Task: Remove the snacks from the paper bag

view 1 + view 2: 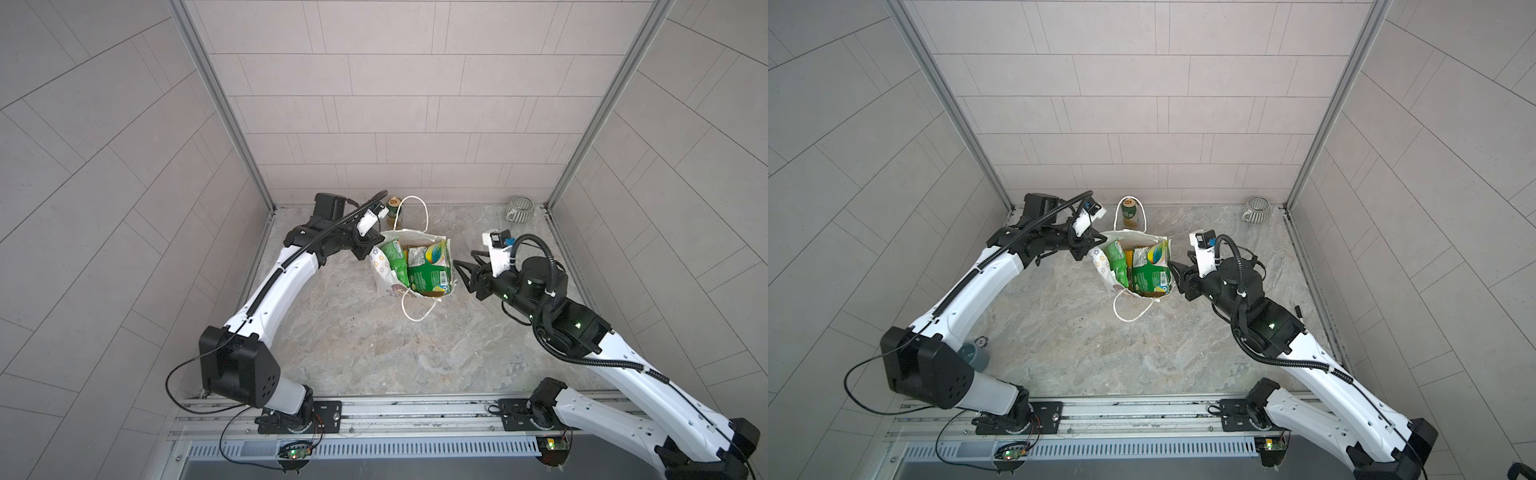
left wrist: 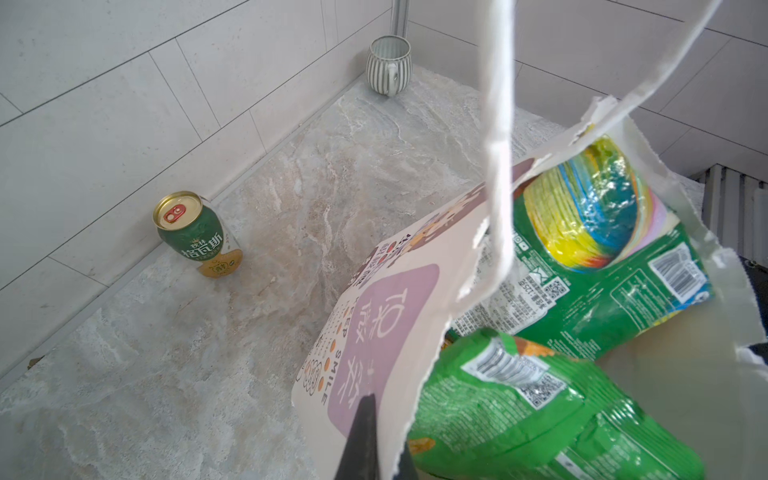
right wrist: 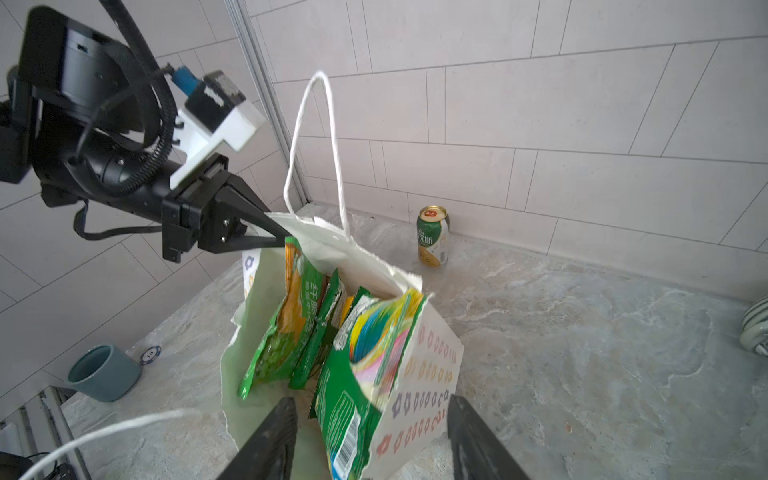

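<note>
The white paper bag (image 1: 382, 270) (image 1: 1100, 262) stands mid-table, its top torn open and its cord handles loose. Several snacks stand inside: a green packet (image 1: 430, 274) (image 1: 1150, 274) (image 3: 345, 399) against the right wall, another green one (image 1: 392, 257) (image 2: 519, 407) (image 3: 286, 332) at the left. My left gripper (image 1: 370, 249) (image 2: 384, 432) (image 3: 282, 239) is shut on the bag's (image 2: 374, 332) far-left rim. My right gripper (image 1: 461, 274) (image 1: 1173, 272) (image 3: 370, 400) is open. Its jaws are still just outside the bag's right wall (image 3: 419, 386).
A green-and-gold can (image 1: 392, 206) (image 2: 195, 232) (image 3: 432, 235) stands by the back wall behind the bag. A striped mug (image 1: 519, 209) (image 2: 388, 64) sits in the back right corner. A teal cup (image 1: 973, 353) (image 3: 104, 372) and a small round chip (image 3: 150, 354) lie front left.
</note>
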`<state>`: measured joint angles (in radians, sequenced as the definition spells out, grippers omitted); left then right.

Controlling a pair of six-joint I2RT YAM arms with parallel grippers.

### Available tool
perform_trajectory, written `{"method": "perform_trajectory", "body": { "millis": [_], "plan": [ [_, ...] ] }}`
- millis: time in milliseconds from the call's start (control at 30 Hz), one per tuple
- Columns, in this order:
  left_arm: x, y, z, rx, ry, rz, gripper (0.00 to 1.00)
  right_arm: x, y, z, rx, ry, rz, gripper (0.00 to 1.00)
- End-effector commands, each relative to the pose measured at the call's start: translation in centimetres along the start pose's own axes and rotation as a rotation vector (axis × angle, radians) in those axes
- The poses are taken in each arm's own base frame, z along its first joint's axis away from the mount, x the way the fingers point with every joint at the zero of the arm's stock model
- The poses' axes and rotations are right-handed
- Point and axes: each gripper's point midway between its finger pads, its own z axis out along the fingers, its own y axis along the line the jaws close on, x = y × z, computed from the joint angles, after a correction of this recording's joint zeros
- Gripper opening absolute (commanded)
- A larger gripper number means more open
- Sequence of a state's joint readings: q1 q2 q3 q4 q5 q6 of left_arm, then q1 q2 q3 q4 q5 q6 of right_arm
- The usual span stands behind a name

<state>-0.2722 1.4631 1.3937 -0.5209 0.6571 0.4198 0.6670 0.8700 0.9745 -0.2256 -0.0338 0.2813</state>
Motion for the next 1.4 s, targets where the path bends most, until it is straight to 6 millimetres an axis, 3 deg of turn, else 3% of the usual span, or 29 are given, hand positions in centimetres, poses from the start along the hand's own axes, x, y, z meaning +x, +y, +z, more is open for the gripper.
{"method": "perform_trajectory", "body": {
  "millis": [0, 167, 333, 500, 667, 1033, 1233, 1367],
  "plan": [
    [-4.6, -2.1, -2.5, 0.018, -0.179, 0.175, 0.00, -1.2, 1.0, 0.0, -0.005, 0.013, 0.007, 0.57],
    [-4.1, -2.2, -3.1, -0.041, -0.181, 0.188, 0.00, -2.1, 3.3, 1.0, -0.002, 0.063, -0.014, 0.53],
    [-3.6, -2.8, -3.3, -0.027, -0.150, 0.196, 0.00, -0.9, 5.7, 2.9, -0.007, 0.117, -0.031, 0.51],
    [-3.7, -3.2, -2.5, -0.015, -0.123, 0.189, 0.00, 1.2, 5.6, 5.6, 0.053, 0.169, 0.026, 0.50],
    [-3.5, -3.3, -1.8, 0.000, -0.100, 0.182, 0.00, 2.8, 6.1, 8.2, 0.065, 0.233, 0.016, 0.57],
    [-3.2, -2.1, -1.0, -0.030, -0.047, 0.146, 0.00, 4.0, 7.5, 12.7, 0.024, 0.329, 0.060, 0.59],
    [-3.7, -2.1, -1.4, -0.043, -0.057, 0.134, 0.00, 5.5, 7.5, 14.5, 0.020, 0.373, 0.076, 0.49],
    [-3.8, -2.4, -1.2, -0.029, -0.062, 0.140, 0.00, 6.4, 7.4, 15.2, 0.023, 0.392, 0.071, 0.35]
  ]
}}
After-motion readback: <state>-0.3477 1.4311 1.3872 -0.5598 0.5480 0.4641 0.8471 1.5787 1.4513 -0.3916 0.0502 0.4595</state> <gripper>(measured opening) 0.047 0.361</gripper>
